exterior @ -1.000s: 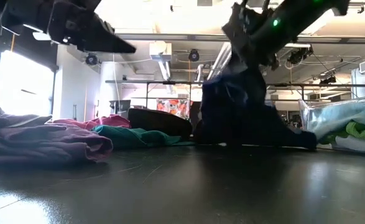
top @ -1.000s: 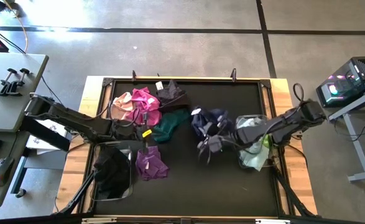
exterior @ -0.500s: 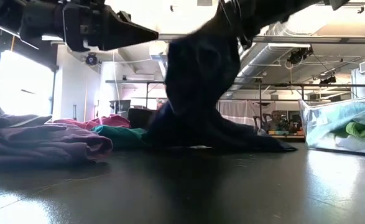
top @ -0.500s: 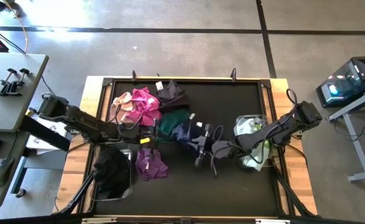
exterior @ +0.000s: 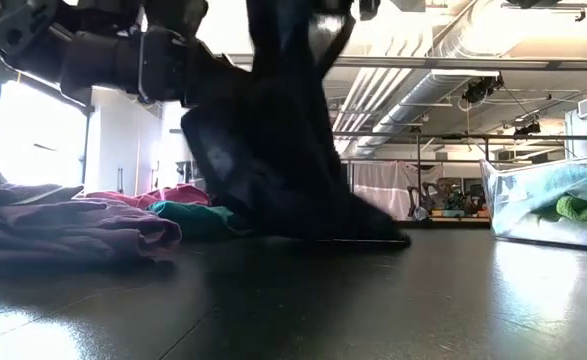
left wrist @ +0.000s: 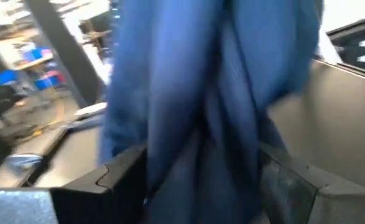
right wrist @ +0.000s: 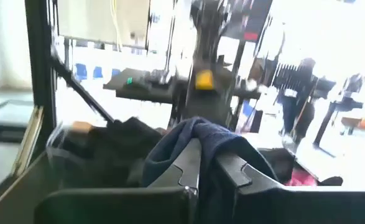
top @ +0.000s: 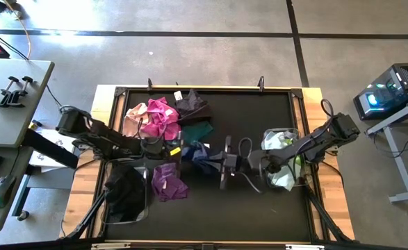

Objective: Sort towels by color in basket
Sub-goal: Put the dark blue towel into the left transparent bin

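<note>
Your right gripper (top: 214, 161), clamped on the navy towel (top: 198, 154), has carried it leftward into your left gripper (top: 179, 148), now spread wide; cloth hides its fingertips.

no text or labels can be read.

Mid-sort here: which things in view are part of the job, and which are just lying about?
Job: navy towel, held by right gripper; left gripper; pink towels; purple towel; teal towel; left basket; right basket.
Lying about: clamps; computer tower; mouse.
</note>
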{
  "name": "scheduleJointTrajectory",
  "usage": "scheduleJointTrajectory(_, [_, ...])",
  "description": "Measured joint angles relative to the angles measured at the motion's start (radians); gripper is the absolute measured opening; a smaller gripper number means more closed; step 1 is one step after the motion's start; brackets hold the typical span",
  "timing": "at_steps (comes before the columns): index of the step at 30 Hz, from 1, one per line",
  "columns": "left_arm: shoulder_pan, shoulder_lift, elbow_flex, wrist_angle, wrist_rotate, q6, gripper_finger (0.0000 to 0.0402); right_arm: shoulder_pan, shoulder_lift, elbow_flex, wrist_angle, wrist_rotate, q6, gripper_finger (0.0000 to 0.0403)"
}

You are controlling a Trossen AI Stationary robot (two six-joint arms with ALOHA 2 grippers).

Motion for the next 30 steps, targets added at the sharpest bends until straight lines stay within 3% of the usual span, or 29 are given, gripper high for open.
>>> scheduleJointTrajectory(4, [-0.001, 0.074, 0.049, 0.013, 0.133, -0.001, 0.0247, -0.029, 0.0, 0.0, 0.066, -0.001, -0.024, 0.0009])
scheduleJointTrajectory(7, [-0.004, 0.127, 0.09, 0.032, 0.152, -0.016, 0.0243, -0.064, 0.0, 0.0, 0.072, -0.002, -0.012, 0.0009])
scheduleJointTrajectory(12, [-0.002, 0.173, 0.144, 0.034, 0.136, -0.069, 0.0239, -0.109, 0.016, 0.0, 0.079, -0.002, 0.027, 0.0009])
scheduleJointTrajectory(20, [0.0, 0.179, 0.152, 0.028, 0.002, -0.12, 0.0231, -0.13, 0.08, 0.0, 0.131, -0.033, 0.03, 0.0009])
scheduleJointTrajectory(24, [0.0, 0.178, 0.152, 0.023, -0.018, -0.12, 0.0178, -0.113, 0.087, 0.0, 0.121, -0.034, 0.027, 0.0009])
scheduleJointTrajectory(28, [-0.001, 0.177, 0.151, 0.013, -0.018, -0.076, 0.0083, -0.085, 0.08, 0.0, 0.078, -0.027, -0.019, 0.001])
scheduleJointTrajectory(30, [-0.008, 0.161, 0.151, -0.033, -0.017, -0.043, 0.0032, -0.064, 0.07, 0.0, 0.035, 0.033, -0.032, 0.0014])
